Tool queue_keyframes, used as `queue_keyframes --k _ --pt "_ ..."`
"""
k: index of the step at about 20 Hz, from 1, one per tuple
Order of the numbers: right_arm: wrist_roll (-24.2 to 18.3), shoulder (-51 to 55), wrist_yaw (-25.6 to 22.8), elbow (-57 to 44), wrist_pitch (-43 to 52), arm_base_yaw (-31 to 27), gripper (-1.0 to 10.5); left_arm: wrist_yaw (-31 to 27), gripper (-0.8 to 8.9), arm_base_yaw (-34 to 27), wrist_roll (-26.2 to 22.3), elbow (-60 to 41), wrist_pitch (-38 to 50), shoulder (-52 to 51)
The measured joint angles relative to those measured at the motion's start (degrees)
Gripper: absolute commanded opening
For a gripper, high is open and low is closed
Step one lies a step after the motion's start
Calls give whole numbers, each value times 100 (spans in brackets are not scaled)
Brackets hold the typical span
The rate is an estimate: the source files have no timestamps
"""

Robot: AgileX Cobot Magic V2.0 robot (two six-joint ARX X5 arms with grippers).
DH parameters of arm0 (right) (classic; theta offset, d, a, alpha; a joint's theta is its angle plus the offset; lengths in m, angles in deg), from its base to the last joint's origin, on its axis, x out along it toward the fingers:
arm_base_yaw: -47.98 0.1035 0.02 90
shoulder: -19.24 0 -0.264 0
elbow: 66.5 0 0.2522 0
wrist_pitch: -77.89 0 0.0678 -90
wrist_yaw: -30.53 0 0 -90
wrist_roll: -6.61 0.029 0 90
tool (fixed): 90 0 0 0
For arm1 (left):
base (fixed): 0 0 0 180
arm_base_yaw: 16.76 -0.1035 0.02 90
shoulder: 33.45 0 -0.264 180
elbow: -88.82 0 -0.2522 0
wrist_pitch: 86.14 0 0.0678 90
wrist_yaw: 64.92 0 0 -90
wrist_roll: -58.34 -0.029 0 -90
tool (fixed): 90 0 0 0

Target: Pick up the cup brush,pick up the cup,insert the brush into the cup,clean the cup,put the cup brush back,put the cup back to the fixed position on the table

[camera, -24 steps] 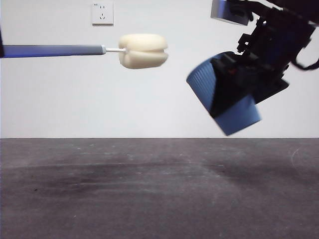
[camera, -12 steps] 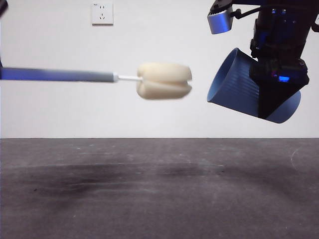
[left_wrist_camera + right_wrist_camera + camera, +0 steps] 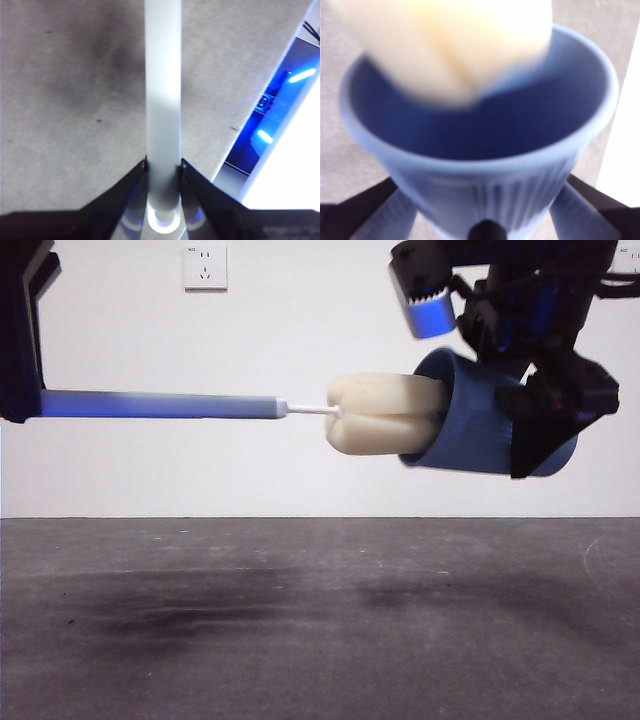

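At the upper right of the front view, the cup (image 3: 480, 430) is clamped sideways by the right gripper (image 3: 545, 420) while the cup brush (image 3: 160, 404), pinched by the left gripper (image 3: 163, 172), is entered sponge-first, so deeper, level insertion is judged next.

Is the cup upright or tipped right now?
Tipped. The cup lies nearly sideways in the right gripper, in the air, mouth facing the brush, whose sponge is entering.

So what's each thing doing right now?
Brush: held level in the air, sponge head partly inside the cup's mouth.
Cup: held up on its side, mouth facing the brush.
Left gripper: shut on the brush handle.
Right gripper: shut on the cup.
Table: nothing resting on it in view.
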Motion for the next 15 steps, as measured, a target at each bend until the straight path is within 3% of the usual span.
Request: queue_keyframes --k 9,15 --pt "-72 -422 -9 0 90 636 -12 109 -9 76 9 -2 726 638" --pt "-79 -527 -133 0 153 885 -12 374 -9 76 264 -7 1067 903"
